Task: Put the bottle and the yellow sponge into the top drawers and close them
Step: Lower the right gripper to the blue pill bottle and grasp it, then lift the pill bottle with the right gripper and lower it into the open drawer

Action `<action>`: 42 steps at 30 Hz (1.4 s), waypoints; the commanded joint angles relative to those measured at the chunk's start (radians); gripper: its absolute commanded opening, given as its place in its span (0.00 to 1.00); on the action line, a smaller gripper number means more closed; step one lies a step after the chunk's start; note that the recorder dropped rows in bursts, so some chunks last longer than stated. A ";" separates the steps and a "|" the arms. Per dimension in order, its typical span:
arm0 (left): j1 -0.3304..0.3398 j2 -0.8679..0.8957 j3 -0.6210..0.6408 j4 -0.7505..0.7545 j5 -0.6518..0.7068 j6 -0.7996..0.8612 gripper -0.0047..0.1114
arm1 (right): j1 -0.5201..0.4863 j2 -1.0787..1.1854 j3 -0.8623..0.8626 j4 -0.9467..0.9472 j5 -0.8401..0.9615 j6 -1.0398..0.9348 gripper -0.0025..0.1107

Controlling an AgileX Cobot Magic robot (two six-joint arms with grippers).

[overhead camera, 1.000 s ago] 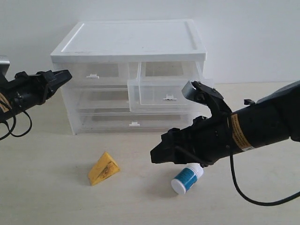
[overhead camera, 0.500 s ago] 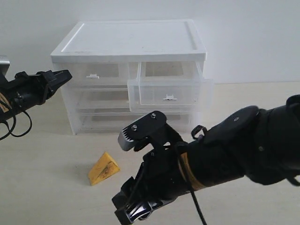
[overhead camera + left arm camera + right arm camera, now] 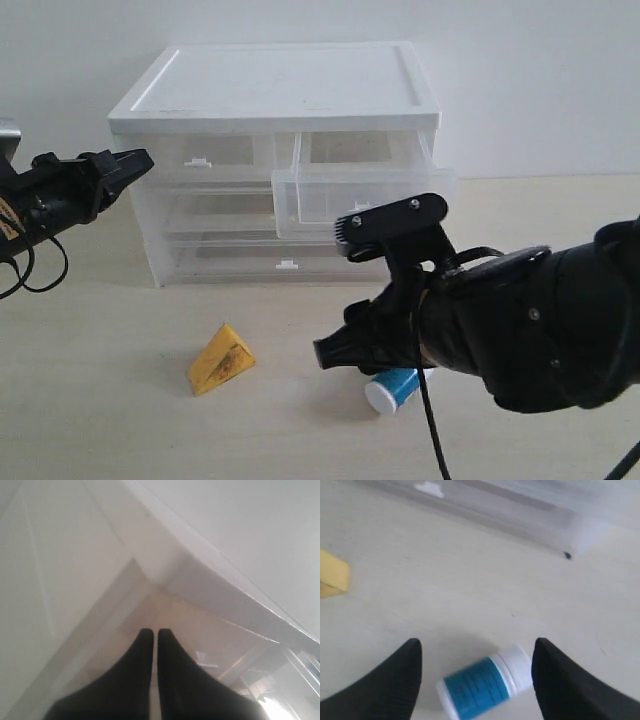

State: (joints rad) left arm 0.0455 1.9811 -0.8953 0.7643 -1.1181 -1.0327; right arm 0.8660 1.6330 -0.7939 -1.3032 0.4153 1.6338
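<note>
Pale tabletop (image 3: 100, 420): bottle (image 3: 481, 686) lying, likely light, stiff, slick, rolls; pinch across label. Right gripper (image 3: 476, 645) spread astride; left gripper (image 3: 154, 634) clenched empty.

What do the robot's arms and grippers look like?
Both are black. The left gripper and right gripper each have two smooth fingers tapering to rounded tips. A thin black cable trails from the right arm; a second cable loops below the left arm, which carries a yellowish label.
</note>
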 commanded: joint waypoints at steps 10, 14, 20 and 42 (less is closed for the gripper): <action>0.001 0.005 -0.006 -0.035 0.018 -0.007 0.07 | -0.103 0.022 -0.001 0.363 -0.119 -0.072 0.52; 0.001 0.005 -0.006 -0.035 0.018 -0.007 0.07 | -0.140 0.050 -0.001 0.393 -0.126 -0.072 0.52; 0.001 0.005 -0.006 -0.031 0.018 -0.007 0.07 | -0.172 0.090 -0.005 0.403 -0.199 -0.056 0.52; 0.001 0.005 -0.006 -0.027 0.018 -0.007 0.07 | -0.229 0.249 -0.055 0.415 -0.375 -0.165 0.02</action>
State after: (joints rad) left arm 0.0455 1.9811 -0.8953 0.7663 -1.1141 -1.0327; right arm 0.6419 1.8803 -0.8471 -0.8833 0.0463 1.5093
